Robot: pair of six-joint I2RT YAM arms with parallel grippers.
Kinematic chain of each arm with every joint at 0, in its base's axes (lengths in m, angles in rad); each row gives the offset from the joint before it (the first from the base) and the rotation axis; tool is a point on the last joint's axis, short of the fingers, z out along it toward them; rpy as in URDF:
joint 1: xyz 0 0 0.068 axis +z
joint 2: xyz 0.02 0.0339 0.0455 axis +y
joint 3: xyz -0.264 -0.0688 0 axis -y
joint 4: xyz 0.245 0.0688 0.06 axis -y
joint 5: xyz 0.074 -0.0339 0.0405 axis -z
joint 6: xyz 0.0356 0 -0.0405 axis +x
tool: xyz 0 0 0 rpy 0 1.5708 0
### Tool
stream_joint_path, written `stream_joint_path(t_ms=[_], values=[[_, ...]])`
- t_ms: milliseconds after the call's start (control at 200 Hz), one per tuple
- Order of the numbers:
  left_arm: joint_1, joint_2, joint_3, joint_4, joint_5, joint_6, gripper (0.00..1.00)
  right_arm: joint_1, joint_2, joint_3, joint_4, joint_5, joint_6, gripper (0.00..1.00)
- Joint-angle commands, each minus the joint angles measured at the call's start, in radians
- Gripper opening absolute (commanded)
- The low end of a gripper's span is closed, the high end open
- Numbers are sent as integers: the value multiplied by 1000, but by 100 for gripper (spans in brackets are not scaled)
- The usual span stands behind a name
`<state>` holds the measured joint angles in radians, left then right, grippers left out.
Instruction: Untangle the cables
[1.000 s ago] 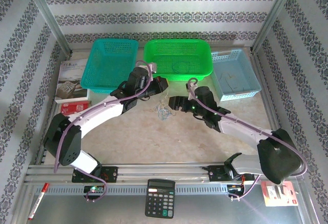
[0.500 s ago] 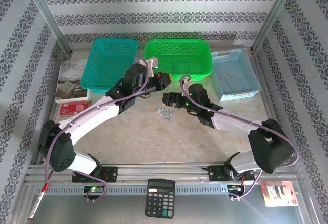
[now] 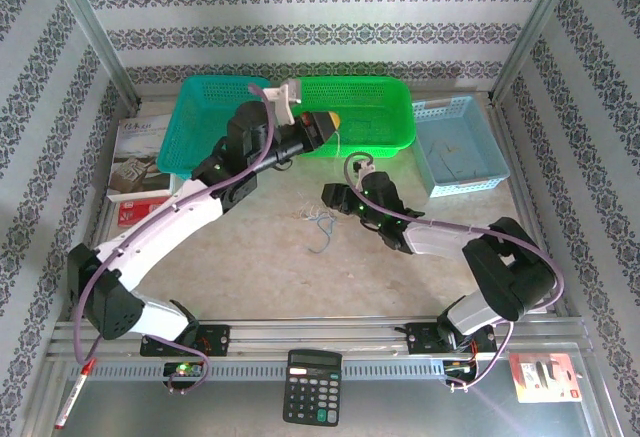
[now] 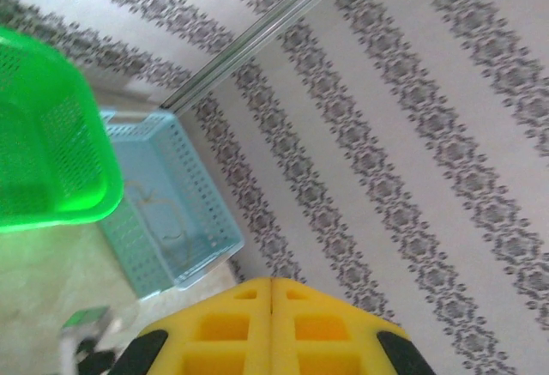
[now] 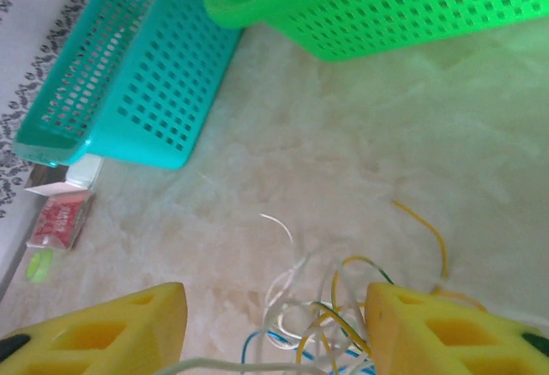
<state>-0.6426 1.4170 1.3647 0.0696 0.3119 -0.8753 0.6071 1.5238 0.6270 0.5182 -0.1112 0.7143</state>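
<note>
I'm holding my left gripper (image 4: 272,328) up high with its fingers pressed flat together. A wire is pinched in the seam. It's pointing out past the green basket (image 4: 47,152), with a white cable hanging from its fingertips. The rest of the cables are lying on the table as a small clump, sitting right between the fingers of my right gripper (image 5: 274,302), which is hanging low and part open. Loose white and yellow ends are trailing ahead of those fingertips. Right arm is nearer, I'm judging.
</note>
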Motion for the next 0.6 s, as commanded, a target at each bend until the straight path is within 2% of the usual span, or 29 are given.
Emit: stream_joint_path(t_ms=[0, 295, 595], values=[[-14, -40, 86, -28, -10, 31, 0, 11, 18, -29, 57, 54, 45, 56], [53, -50, 250, -140, -57, 156, 0, 16, 35, -82, 82, 82, 77, 58], [230, -36, 346, -158, -24, 157, 0, 14, 61, -108, 85, 100, 76, 65]])
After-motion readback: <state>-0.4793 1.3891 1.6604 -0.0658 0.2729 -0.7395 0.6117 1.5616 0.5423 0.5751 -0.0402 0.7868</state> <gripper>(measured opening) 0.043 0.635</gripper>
